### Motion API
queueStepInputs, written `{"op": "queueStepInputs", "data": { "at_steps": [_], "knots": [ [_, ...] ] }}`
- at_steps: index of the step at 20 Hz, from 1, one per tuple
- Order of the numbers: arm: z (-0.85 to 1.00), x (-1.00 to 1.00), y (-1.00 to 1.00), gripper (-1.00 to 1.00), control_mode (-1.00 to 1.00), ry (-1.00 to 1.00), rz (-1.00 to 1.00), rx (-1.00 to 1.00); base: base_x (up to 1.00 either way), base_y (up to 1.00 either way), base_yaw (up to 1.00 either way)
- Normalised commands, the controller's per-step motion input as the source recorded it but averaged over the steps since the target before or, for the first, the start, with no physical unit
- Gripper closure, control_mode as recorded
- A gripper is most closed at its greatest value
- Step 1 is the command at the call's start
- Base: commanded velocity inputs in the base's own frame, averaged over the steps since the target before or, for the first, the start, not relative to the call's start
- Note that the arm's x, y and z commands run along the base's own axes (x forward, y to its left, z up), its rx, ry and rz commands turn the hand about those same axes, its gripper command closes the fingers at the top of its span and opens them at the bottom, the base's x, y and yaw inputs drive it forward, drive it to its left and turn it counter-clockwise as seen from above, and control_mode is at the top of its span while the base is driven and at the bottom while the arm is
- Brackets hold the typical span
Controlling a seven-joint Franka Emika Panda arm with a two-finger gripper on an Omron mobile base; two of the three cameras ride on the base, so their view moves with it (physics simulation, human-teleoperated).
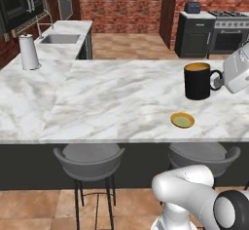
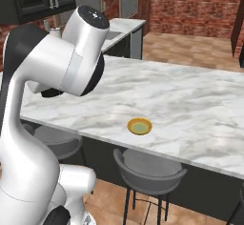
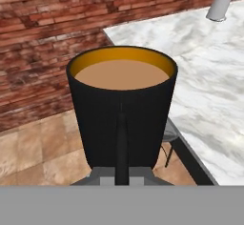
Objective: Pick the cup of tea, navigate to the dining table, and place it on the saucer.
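End effector clamped on cup of tea

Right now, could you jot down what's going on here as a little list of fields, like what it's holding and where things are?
held item: cup of tea, black, brown tea near the rim, upright
gripper: shut on the cup's handle
cup position: in the air off the dining table's front edge, not set down
saucer: yellow rim, greenish centre, nothing on it, near the table's front edge
cup relative to saucer: in front of it, slightly to the right in the left base view
other items: white-grey cylinder at far left; stools under the table
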Motion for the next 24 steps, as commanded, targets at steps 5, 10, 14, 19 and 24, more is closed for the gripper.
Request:
{"op": "queueStepInputs", "data": {
  "at_steps": [5, 10, 14, 19, 24],
  "knots": [
    [0.00, 0.00, 0.00, 1.00, 1.00, 0.00, 0.00, 0.00, 0.02, 0.00, -0.02],
    [0.00, 0.00, 0.00, 1.00, 1.00, 0.00, 0.00, 0.00, 0.00, 0.00, 0.00],
    [-0.08, 0.10, -0.03, 1.00, -1.00, 0.00, 0.00, 0.00, 0.00, 0.00, 0.00],
    [-0.09, 0.21, -0.61, 1.00, -1.00, 0.00, 0.04, 0.03, 0.00, 0.00, 0.00],
    [-0.13, 0.41, -0.78, 1.00, -1.00, 0.00, 0.14, 0.07, 0.00, 0.00, 0.00]
  ]
}}
